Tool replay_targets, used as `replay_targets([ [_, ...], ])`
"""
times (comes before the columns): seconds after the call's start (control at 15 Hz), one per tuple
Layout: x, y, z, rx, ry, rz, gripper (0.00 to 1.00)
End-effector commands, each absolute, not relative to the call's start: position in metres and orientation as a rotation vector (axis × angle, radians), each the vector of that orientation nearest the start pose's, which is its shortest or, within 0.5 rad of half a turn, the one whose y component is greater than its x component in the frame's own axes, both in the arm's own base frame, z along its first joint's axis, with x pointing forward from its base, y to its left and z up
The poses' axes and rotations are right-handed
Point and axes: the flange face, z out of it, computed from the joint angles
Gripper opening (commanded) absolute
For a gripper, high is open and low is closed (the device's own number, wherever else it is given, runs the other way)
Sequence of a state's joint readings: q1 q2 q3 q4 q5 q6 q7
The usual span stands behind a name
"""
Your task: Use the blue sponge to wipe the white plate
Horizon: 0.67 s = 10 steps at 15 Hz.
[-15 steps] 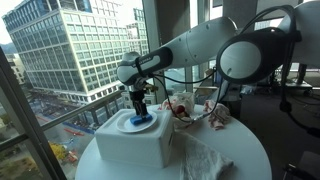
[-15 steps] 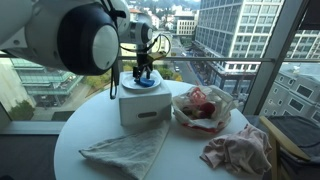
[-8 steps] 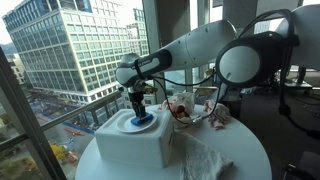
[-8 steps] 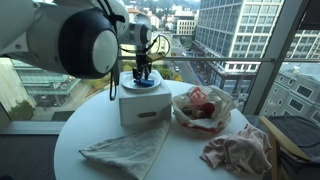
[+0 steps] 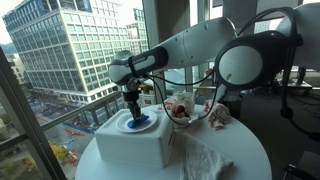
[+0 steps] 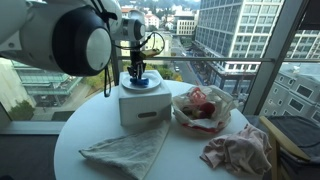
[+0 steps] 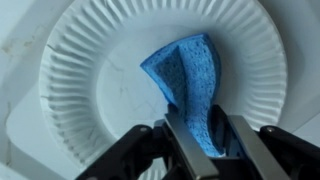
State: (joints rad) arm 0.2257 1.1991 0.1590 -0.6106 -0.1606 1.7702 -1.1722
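In the wrist view a blue sponge (image 7: 190,85) lies buckled on a white paper plate (image 7: 90,90), and my gripper (image 7: 203,140) is shut on the sponge's near end, both fingers pressed against it. In both exterior views the plate (image 5: 122,125) (image 6: 137,88) sits on top of a white box, with the gripper (image 5: 133,113) (image 6: 136,78) pointing straight down onto it and the sponge (image 5: 139,123) showing blue at the fingertips.
The white box (image 5: 135,148) (image 6: 140,108) stands on a round white table (image 6: 185,160). A grey cloth (image 6: 125,150), an open plastic bag of items (image 6: 198,108) and a pinkish rag (image 6: 238,150) lie around it. Windows lie close behind.
The fingers have closed in on the sponge, squeezing it into a fold. The arm has shifted slightly over the plate.
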Motion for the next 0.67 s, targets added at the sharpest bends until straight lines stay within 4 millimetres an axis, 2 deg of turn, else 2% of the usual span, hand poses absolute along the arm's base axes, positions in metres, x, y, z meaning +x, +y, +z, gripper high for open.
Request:
replay_targets([
  [0.0, 0.764, 0.233, 0.261, -2.352, -2.109, 0.113, 0.17],
  [0.2, 0.763, 0.235, 0.267, -2.389, -2.071, 0.12, 0.13],
  [0.33, 0.763, 0.234, 0.26, -2.432, -2.027, 0.134, 0.15],
  [0.6, 0.758, 0.25, 0.253, -2.473, -1.934, 0.113, 0.17],
])
